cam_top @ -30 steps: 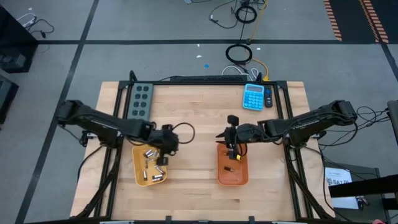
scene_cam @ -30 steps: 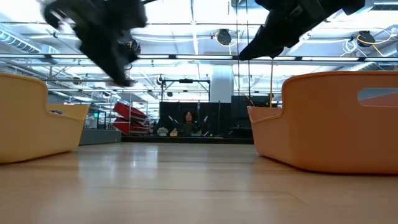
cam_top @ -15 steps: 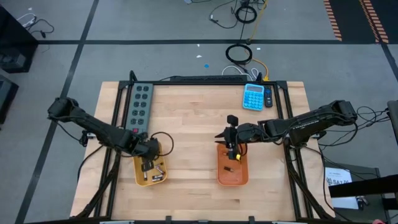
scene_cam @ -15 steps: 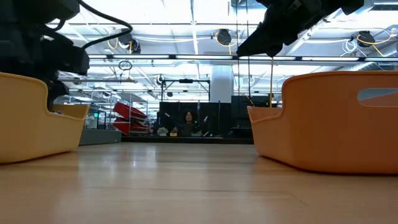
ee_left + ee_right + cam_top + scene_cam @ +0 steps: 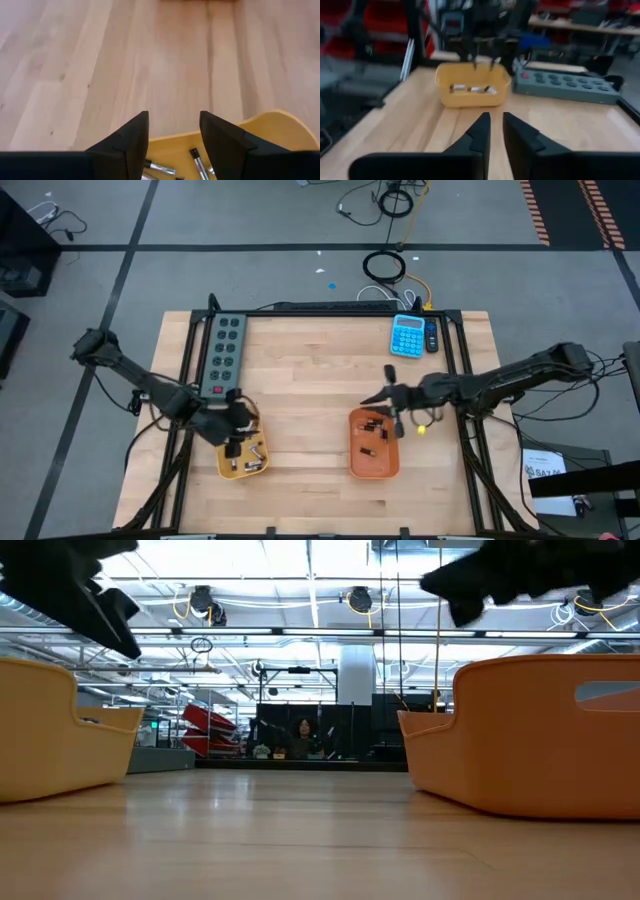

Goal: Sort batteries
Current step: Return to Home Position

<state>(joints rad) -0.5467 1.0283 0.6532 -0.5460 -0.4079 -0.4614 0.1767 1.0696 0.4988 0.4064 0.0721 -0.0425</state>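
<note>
1. Left gripper (image 5: 233,442) hangs just over the yellow bin (image 5: 222,463), with its fingers spread apart and nothing between them
2. Silver batteries (image 5: 250,452) lie together inside this bin, several of them
3. Wooden table (image 5: 305,390) between the two bins shows no loose cell, as far as the view from above lets me see
4. Orange bin (image 5: 356,466) holds a few dark batteries (image 5: 372,426)
5. Right gripper (image 5: 375,398) is high above the far end of this bin, its fingers nearly pressed together and pinching nothing
6. I judge the sorting is done; it seems only bringing both arms to rest is left
</note>
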